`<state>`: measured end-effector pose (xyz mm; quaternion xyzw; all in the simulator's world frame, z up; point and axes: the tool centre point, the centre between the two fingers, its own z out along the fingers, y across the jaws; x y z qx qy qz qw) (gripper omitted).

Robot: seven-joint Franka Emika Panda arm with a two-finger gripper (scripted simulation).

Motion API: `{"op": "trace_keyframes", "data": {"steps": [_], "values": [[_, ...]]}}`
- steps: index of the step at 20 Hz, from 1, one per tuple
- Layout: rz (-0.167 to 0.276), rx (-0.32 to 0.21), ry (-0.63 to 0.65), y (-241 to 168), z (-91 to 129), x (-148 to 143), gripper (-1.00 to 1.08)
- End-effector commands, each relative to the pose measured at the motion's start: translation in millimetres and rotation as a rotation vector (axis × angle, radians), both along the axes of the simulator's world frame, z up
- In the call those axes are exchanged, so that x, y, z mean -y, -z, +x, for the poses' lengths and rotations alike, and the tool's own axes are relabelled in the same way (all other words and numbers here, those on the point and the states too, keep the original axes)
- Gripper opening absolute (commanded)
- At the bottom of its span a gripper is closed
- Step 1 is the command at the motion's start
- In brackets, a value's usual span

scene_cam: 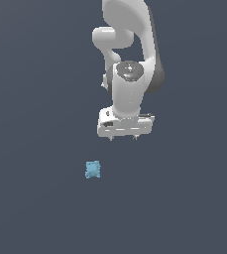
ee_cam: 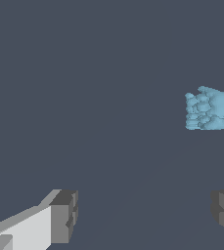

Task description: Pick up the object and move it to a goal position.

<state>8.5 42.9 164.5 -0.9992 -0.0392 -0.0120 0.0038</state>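
The small light-blue lumpy object [scene_cam: 92,169], judged light and stiff, is best pinched across its flatter sides by the empty gripper [scene_cam: 122,137], jaws spread wide.

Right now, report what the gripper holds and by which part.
Nothing is held. The gripper is open and empty, with bare floor between its fingers; the light-blue object lies on the floor apart from it.
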Motion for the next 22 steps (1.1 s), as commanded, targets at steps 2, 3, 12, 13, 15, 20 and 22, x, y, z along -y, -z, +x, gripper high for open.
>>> {"op": "trace_keyframes", "data": {"steps": [2,3,12,13,15,20,22], "values": [[0.000,0.001,-0.001,-0.5,0.1,-0.5,1.00],[0.001,0.002,-0.002,-1.5,0.5,-1.7,1.00],[0.010,0.035,-0.026,-23.8,6.6,-26.2,1.00],[0.010,0.035,-0.026,-23.8,6.4,-26.2,1.00],[0.010,0.033,-0.026,-22.4,6.4,-24.6,1.00],[0.007,0.033,-0.053,-21.3,8.3,-22.8,1.00],[0.005,0.032,-0.072,-20.2,9.6,-21.3,1.00]]}}
